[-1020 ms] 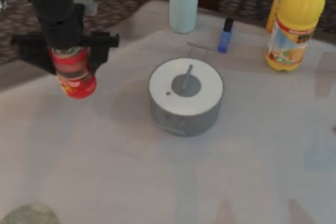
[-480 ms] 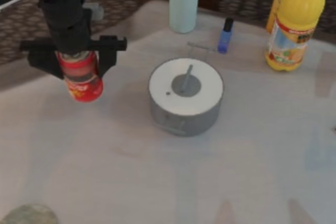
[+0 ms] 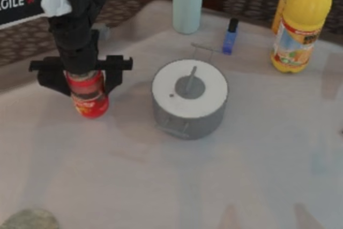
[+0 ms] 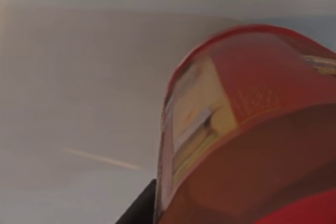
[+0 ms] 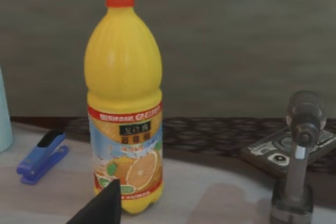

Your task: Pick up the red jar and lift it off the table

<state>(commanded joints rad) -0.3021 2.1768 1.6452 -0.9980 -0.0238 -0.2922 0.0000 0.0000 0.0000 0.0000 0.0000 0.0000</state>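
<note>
Item: the red jar [image 3: 89, 95], at the left side of the table [image 3: 214, 175], well apart from the grey-and-white drum [image 3: 189, 98] at centre. We note its long axis close to upright, lid end up under the gripper and rounded base down, leaning slightly in the top view. Whether the base touches the cloth or hangs above it, we cannot tell.

Item: our left gripper [image 3: 81, 74], closed around the upper part of the jar, one black finger on each side of it, the arm reaching down from the far left. In the left wrist view the jar [image 4: 247, 129] fills the lower right of the picture, its yellow label panel facing the camera, pale cloth behind it.

Item: our right arm, outside the top view; only a dark fingertip [image 5: 102, 203] shows in its wrist view, so we cannot tell how its gripper stands.

Other entries: a yellow juice bottle [image 3: 300, 22] with red cap at far right; a pale blue-green cylinder [image 3: 187, 1] at far centre; a small blue stapler [image 3: 230, 36] between them
</note>
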